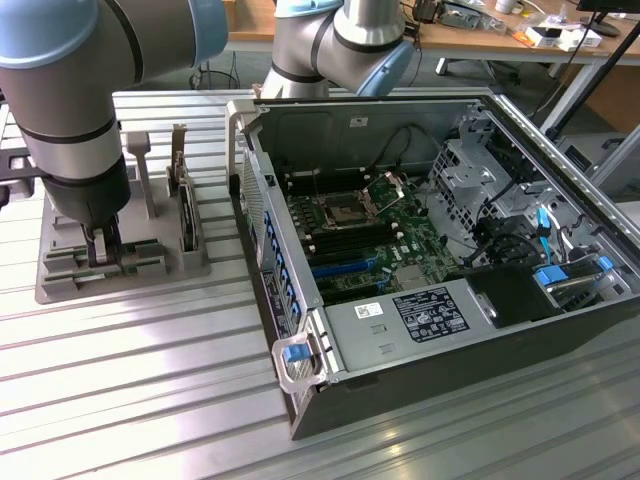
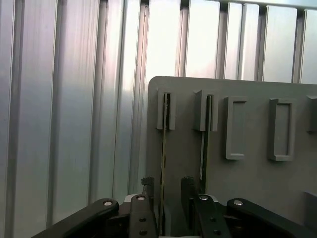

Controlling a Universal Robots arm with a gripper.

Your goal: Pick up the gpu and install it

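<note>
**Tool astride the gpu in its rack**

The tool is down over the grey rack on the ribbed metal surface. In the exterior view that is at nine o'clock from the open computer case. From the wrist, its jaws stand part open, one finger on each side of the gpu with a gap showing, so it has hold of nothing. The gpu stands on edge in a rack slot, and a second thin board stands in the next slot. A dark upright card stands at three o'clock from the tool.

Open PC case on ribbed tbl; grey slotted tray beside.
</note>
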